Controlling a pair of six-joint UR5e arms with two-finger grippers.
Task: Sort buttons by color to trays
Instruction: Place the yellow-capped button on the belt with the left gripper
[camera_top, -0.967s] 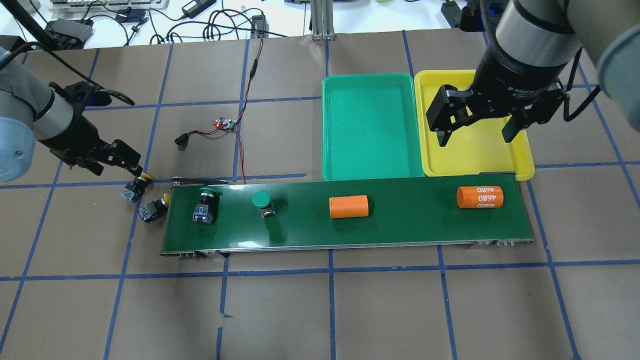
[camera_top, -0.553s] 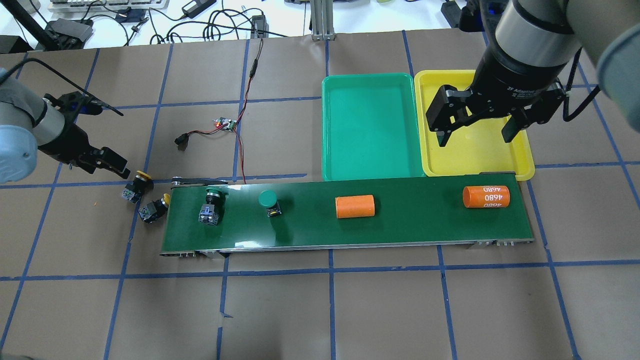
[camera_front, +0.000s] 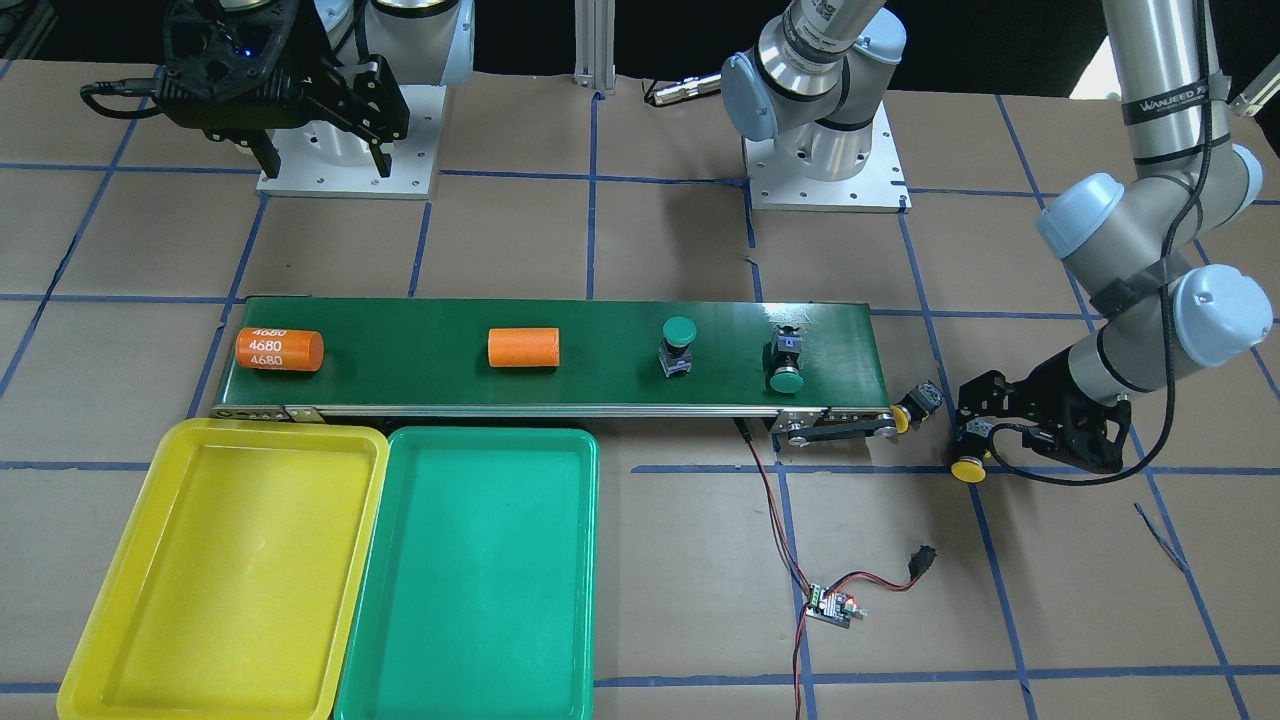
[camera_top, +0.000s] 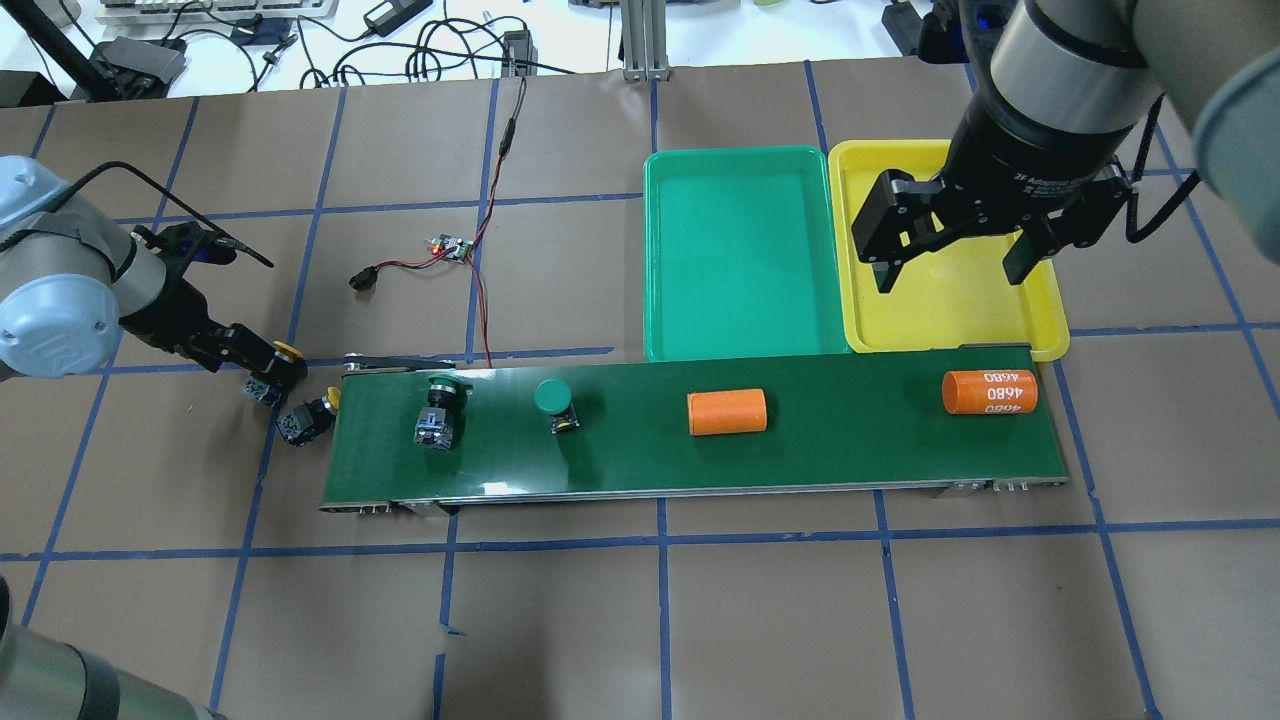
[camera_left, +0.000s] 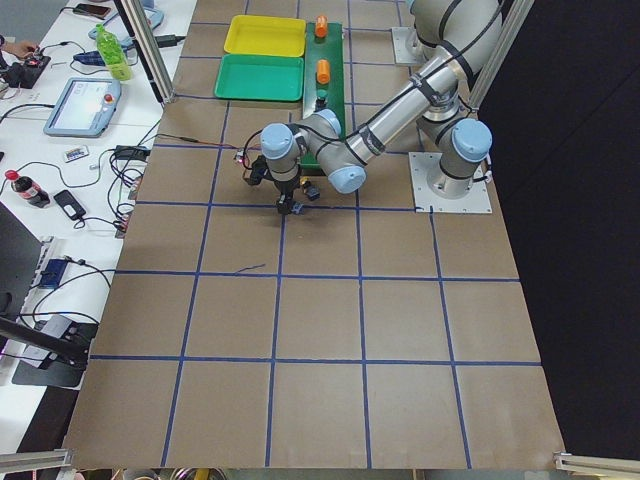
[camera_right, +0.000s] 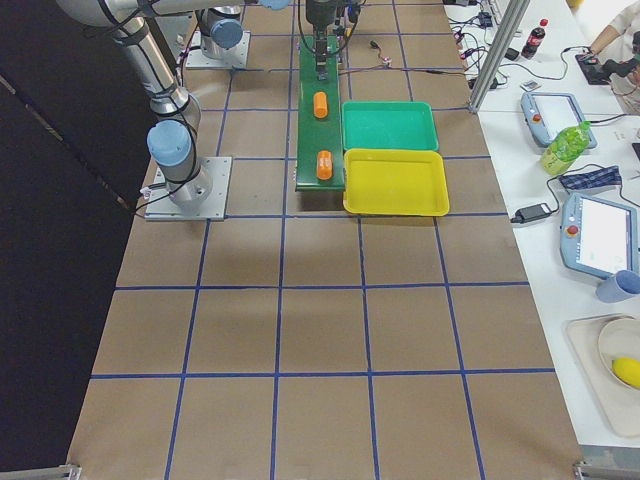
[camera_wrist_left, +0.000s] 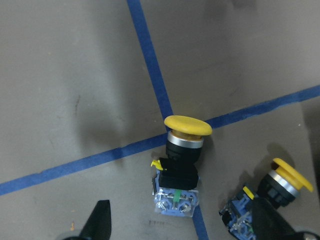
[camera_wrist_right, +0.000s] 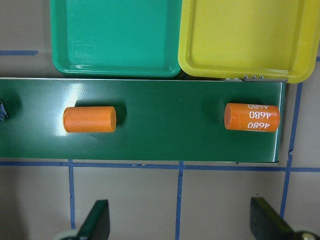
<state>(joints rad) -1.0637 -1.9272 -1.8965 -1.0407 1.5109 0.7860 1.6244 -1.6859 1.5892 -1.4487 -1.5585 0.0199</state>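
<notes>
Left gripper (camera_wrist_left: 182, 222) jaws apart, flanking the yellow button (camera_wrist_left: 181, 165) lying on the table, lower centre of the wrist view. Looks light, rigid plastic. The cap is round and slick, so pinch the squarish black body. Right gripper (camera_top: 945, 268) spread, empty, upper right overhead.

You had a brown table (camera_top: 760, 620) gridded with blue tape, and a dark green belt (camera_top: 850, 440). The green-capped buttons (camera_top: 552, 398) had dark bodies; the yellow-capped buttons (camera_wrist_left: 181, 150) had black bodies with blue ends. The plain cylinder (camera_top: 727, 412) was orange, as was the lettered cylinder (camera_top: 989, 392), marked 4680 in white. The yellow tray (camera_top: 1040, 300) and green tray (camera_top: 740, 250) were unpatterned.
</notes>
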